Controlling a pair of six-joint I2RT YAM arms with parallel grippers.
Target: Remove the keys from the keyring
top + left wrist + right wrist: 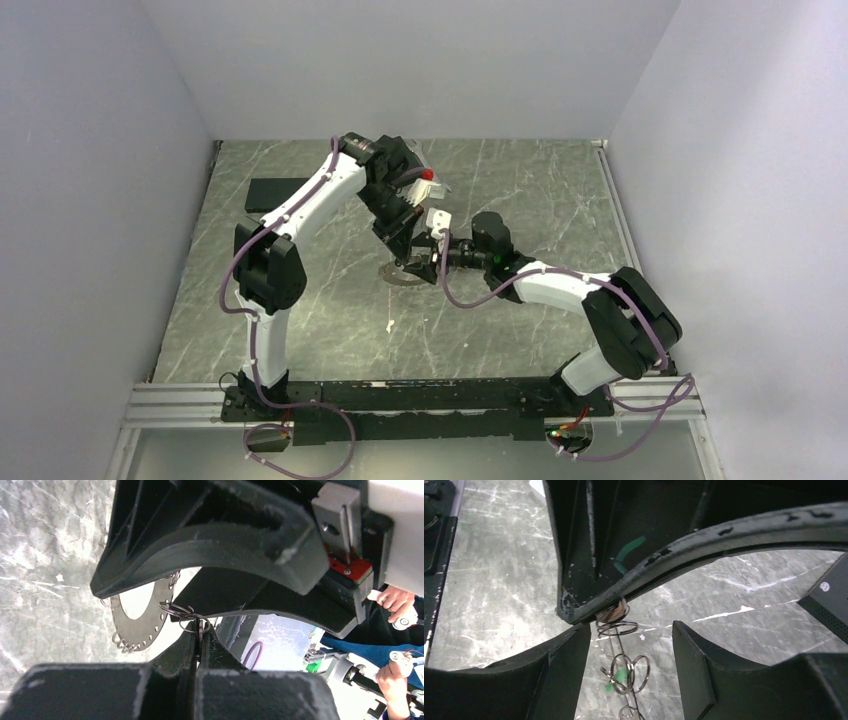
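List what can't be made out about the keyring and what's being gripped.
Top view: the keyring lies mostly under the arms; what hangs on it is too small to tell.
Right wrist: the piece pinched by the left gripper is blurred, so whether it is a key is unclear. Below the open right gripper, the bottom edge cuts off the chain of rings.
Left wrist: the right gripper covers the keyring's upper part.

The keyring [400, 276] sits mid-counter [520, 190], just below the left end effector [411, 258] and just left of the right end effector [431, 263]. A flat box [275, 192] lies back-left of them.
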